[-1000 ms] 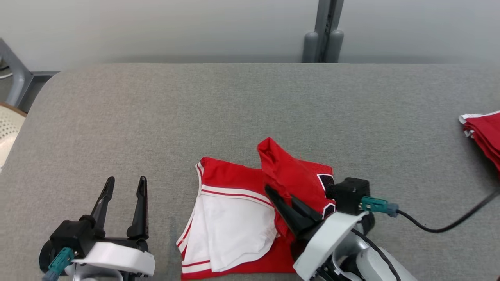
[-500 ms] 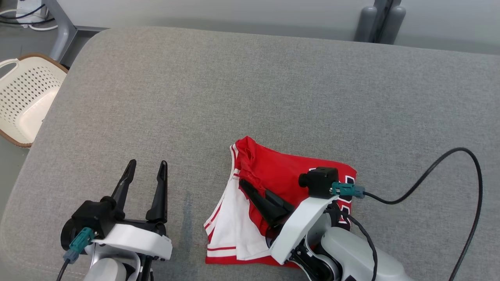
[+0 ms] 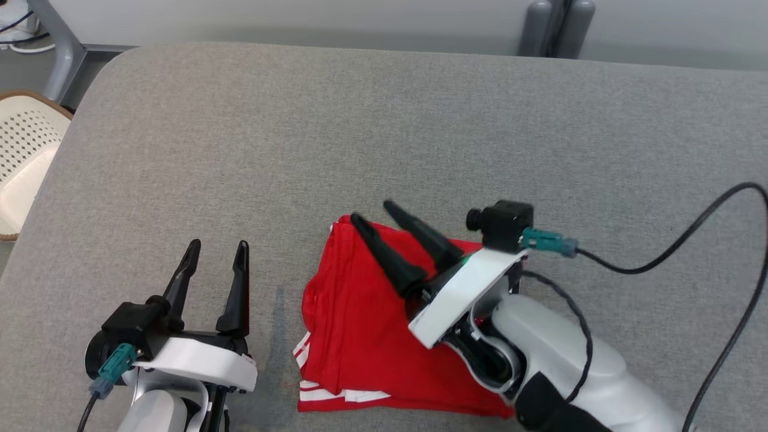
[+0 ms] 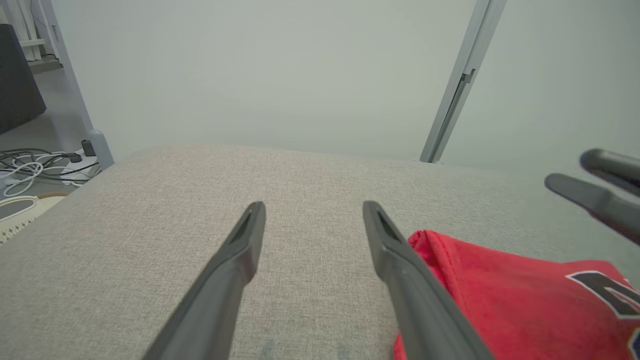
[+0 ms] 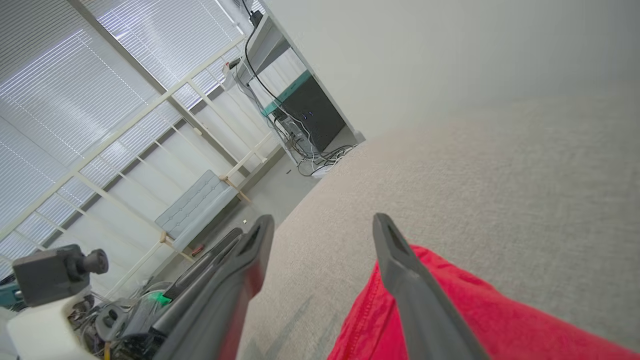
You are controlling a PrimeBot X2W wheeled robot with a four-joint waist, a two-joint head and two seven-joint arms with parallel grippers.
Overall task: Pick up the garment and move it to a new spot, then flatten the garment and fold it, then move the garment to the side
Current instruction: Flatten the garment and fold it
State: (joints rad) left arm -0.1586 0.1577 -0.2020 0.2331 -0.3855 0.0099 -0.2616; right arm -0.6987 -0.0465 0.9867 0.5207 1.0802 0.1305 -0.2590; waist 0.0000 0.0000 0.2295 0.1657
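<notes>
The red garment (image 3: 360,336) with white trim lies folded on the grey table (image 3: 384,132) near its front edge; it also shows at lower right as the garment (image 4: 505,300) and below the fingers as the garment (image 5: 450,310). My right gripper (image 3: 372,213) hovers over its far edge, open, nothing between its fingers, seen too as right gripper (image 5: 322,222). My left gripper (image 3: 217,247) stands open over bare table just left of the garment, seen too as left gripper (image 4: 312,210).
A cream perforated basket (image 3: 24,156) stands off the table's left edge. A black cable (image 3: 708,240) runs from the right wrist across the table's right side. Grey posts (image 3: 555,27) rise behind the far edge.
My right gripper has let go of the garment, opened and moved sideways. The red layer now covers the white lining. The head camera has shifted.
</notes>
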